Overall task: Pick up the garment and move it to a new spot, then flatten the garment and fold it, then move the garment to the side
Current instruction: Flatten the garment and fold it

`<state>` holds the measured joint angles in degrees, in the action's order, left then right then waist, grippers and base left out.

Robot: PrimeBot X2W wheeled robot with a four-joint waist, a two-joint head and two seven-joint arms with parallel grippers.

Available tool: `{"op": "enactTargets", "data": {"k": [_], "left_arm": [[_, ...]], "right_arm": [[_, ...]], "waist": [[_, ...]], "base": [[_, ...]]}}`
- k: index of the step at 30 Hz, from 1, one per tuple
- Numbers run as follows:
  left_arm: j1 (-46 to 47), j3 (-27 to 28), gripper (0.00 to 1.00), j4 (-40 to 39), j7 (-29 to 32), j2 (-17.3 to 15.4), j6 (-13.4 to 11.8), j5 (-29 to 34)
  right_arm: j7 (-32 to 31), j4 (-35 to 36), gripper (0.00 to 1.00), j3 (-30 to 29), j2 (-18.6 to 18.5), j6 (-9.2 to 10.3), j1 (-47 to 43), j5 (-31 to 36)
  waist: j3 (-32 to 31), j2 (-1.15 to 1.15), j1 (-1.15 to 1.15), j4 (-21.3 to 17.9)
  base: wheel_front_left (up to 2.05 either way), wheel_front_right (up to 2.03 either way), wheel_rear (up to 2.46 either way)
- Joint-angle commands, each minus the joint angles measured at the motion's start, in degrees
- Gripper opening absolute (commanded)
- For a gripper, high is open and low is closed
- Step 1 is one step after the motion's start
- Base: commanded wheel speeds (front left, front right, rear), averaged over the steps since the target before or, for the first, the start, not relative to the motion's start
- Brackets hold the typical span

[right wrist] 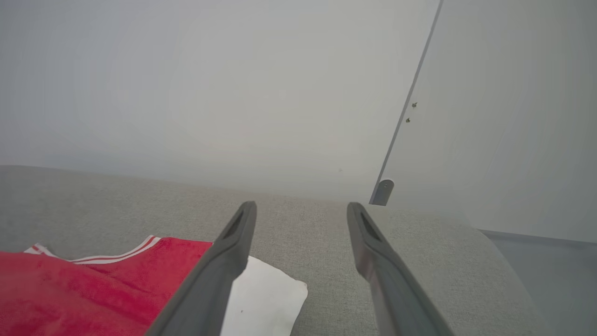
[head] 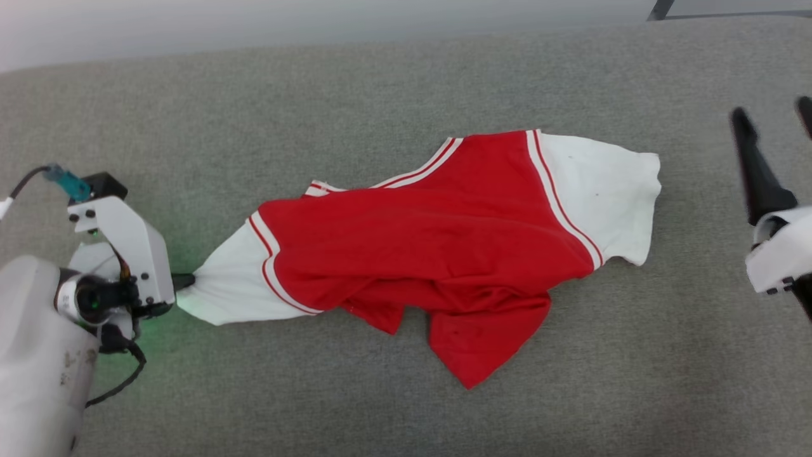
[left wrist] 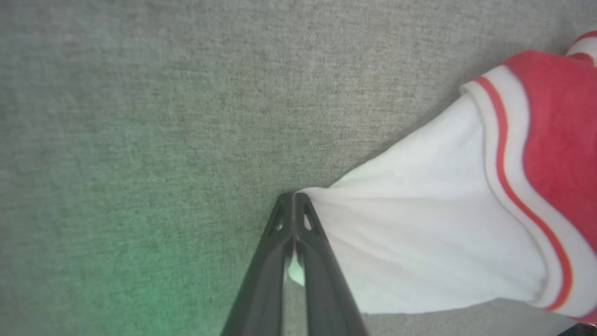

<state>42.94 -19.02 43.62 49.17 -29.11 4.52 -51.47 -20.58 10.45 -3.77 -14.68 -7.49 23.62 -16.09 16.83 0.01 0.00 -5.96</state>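
Pinching the tip of one white sleeve [left wrist: 419,233] in the left tool [left wrist: 294,196], pressed flat together on a small nip of cloth, low against the grey surface [left wrist: 140,116]. Holding the right tool [head: 774,114] spread wide and empty, raised at the opposite side, well apart from the far white sleeve [head: 609,190]. Finding the garment [head: 444,235] sprawled across the middle of the surface, drawn to a taper toward the left tool, with a red hem flap [head: 482,343] crumpled and turned under along the near edge.

Probably the pick-up-and-shift, or a first tug toward flattening; cannot tell which from here. Either way, trust that nip little, being only a corner of thin cloth. Lift gently and straight up before travelling, so as not to scrape the shirt over the rough weave and bunch it further. Better, bring the right tool down onto the far white sleeve and close there first, then raise both ends level and carry with light tension between them. Avoid jerks, for fear of slipping the cuff free. Set down stretched, then stroke out the red hem flap.
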Motion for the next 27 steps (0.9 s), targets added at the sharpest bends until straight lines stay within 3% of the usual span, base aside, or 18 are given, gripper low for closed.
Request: {"op": "enactTargets", "data": {"k": [1, 13, 20, 27], "left_arm": [[-4.0, -2.6, 0.0, 1.8, 2.3, 4.0, -0.1, -0.7], [-0.4, -3.2, 0.0, -3.2, 2.1, 5.5, -0.4, -0.2], [1.5, -3.9, 0.0, -4.8, 1.7, 6.6, -0.8, 0.2], [3.2, -4.6, 0.0, -4.8, 1.2, 7.7, -0.5, 0.4]], "right_arm": [[-1.7, -0.6, 1.0, 0.8, -1.0, 0.01, 1.7, -0.9], [-21.5, -18.4, 1.0, 6.0, -7.4, 0.03, 15.1, -9.7], [-26.5, -29.4, 1.0, 7.5, -9.6, 0.02, 21.6, -10.5], [-32.1, -38.9, 1.0, 9.4, -9.6, 0.02, 25.7, -11.7]], "waist": [[0.6, -0.01, 0.0, 0.5], [4.4, -0.01, 0.0, 3.1], [6.7, -0.01, 0.0, 5.3], [8.3, -0.01, 0.0, 6.8]], "base": [[0.0, 0.0, 0.0], [0.0, 0.0, 0.0], [0.0, 0.0, 0.0], [0.0, 0.0, 0.0]]}}
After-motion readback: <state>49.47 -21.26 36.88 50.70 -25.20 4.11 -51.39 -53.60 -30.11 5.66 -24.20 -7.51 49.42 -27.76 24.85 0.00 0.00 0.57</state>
